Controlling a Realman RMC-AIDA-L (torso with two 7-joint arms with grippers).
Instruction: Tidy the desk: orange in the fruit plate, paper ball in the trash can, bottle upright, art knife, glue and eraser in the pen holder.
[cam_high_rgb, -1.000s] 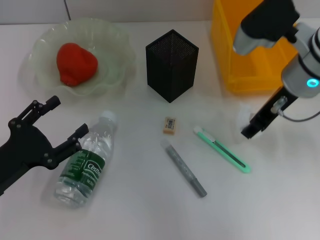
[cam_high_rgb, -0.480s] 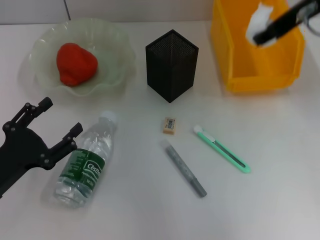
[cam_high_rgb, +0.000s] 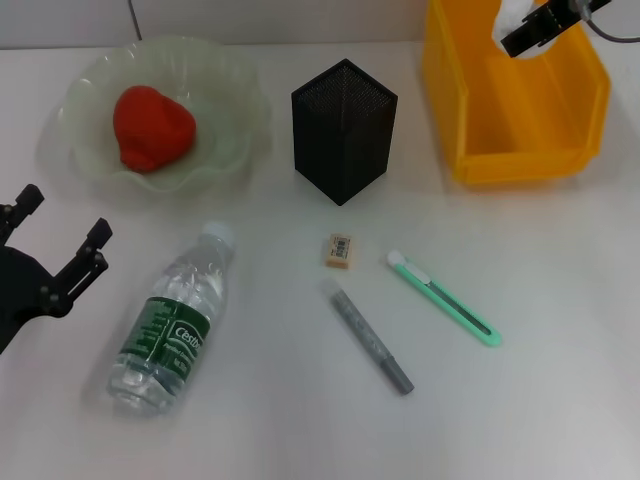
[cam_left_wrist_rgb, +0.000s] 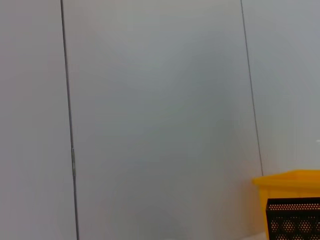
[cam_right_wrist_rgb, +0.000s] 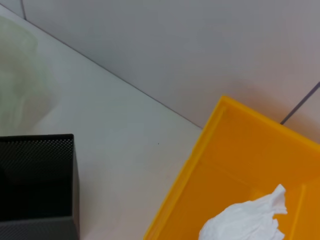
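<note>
**Ana:** What did the jaws have at that point?

**Me:** I had the right gripper (cam_high_rgb: 522, 38) at the upper right of the head frame, clenched on the crumpled white paper ball (cam_high_rgb: 512, 20), holding it over the open yellow plastic bin (cam_high_rgb: 470, 120) that served as the trash can. In the right wrist picture the paper ball (cam_right_wrist_rgb: 245, 220) sat low and right, with the bin's inner wall (cam_right_wrist_rgb: 220, 165) behind it, so I judged it was inside the rim's outline.

**Ana:** And the left?

**Me:** The left gripper (cam_high_rgb: 55, 245) hung at the left edge, fingers spread and holding nothing, apart from the clear plastic water bottle with a green label (cam_high_rgb: 172, 325) lying on its side at lower left.

**Ana:** How would you have finished the drop well?

**Me:** I'd have made sure the ball was clear of the bin's walls, then released it. Crumpled paper is light and springy and can cling to a finger, so I'd have parted the jaws fully before lifting away.

**Ana:** The rest of the desk?

**Me:** A red, lumpy fruit (cam_high_rgb: 150, 125) lay in the wavy pale-green glass plate (cam_high_rgb: 235, 90) at upper left. The black square mesh pen holder (cam_high_rgb: 343, 130) stood at upper centre. Below it lay the small tan eraser (cam_high_rgb: 340, 250), the grey stick of glue (cam_high_rgb: 372, 335) and the mint-green art knife (cam_high_rgb: 445, 300), all flat and apart on the smooth white desk (cam_high_rgb: 560, 380).
</note>
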